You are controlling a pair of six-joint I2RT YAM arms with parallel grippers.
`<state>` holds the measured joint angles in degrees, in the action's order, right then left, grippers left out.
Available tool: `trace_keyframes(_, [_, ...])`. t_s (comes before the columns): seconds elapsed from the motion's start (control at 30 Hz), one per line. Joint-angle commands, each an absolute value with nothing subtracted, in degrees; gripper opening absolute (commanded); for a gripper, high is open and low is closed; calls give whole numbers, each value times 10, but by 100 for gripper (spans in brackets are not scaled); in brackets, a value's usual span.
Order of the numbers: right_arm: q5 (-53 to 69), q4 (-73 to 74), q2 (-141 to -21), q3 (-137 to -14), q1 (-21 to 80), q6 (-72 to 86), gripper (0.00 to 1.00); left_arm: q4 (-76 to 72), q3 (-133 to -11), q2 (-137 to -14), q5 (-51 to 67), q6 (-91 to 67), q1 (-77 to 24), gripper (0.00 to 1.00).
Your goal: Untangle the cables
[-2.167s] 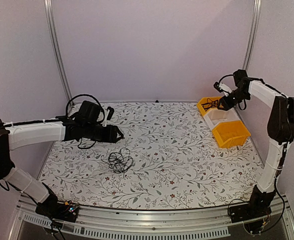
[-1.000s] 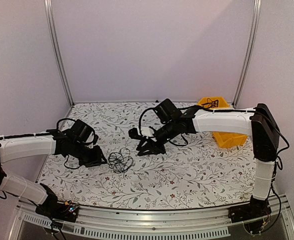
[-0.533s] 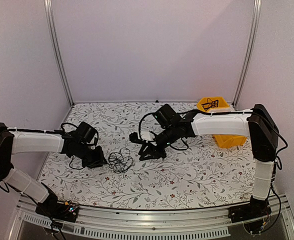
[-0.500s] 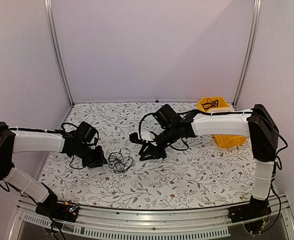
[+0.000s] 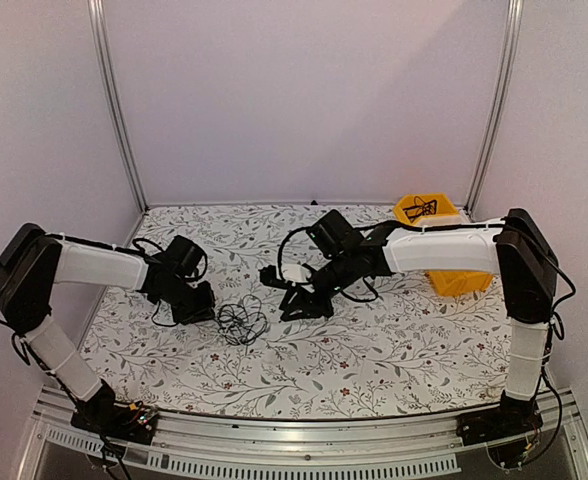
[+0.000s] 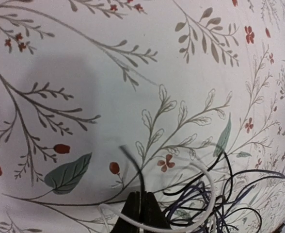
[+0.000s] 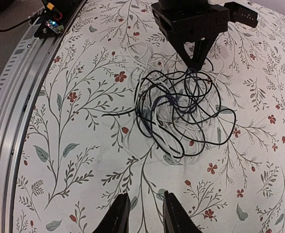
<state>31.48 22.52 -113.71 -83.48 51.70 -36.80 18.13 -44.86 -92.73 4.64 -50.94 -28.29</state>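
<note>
The tangle of thin black wiry cables point(image 5: 240, 322) lies as one loose, looping bunch on the white table printed with leaves and small red flowers point(image 5: 374, 350), left of centre and between the two arms. The left gripper point(image 5: 206, 310) sets its tips at the left rim of the bunch. In its wrist view the black fingers point(image 6: 132, 213) are pressed together with no gap, and a single black strand rises from the seam between them, so it seems to be pinching one cable at the edge. That is a sensible place to take hold, since an outer strand can be drawn away without dragging the whole knot. A thin white wire point(image 6: 213, 191) loops among the black ones just beside the tips, and I cannot tell whether it is caught too.

The right gripper point(image 7: 145, 216) hangs above the table on the opposite side of the cables point(image 7: 181, 111), near them but not touching, its jaws parted a moderate way and holding nothing. From its camera the left gripper point(image 7: 197, 58) shows as a narrow point meeting the far rim of the bunch. This opposed placing looks deliberate: one side anchors or pulls while the other is free to pick a second strand and draw it the other way. Only a little cable lies apart from the rest, in the yellow bin at the back right, so the task looks to be at an early stage
</note>
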Motion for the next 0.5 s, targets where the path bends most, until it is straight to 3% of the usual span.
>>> trace_keyframes(0.0, [304,215,-1114,-828,515,-358,28,172,-492,-942,27,-474,-276,3])
trace_keyframes(0.27, [329,226,-1082,-875,488,-334,29,164,-538,-861,104,-290,-300,0])
trace_keyframes(0.47, [349,178,-1055,-928,470,-300,43,128,-483,-722,243,-216,-301,0])
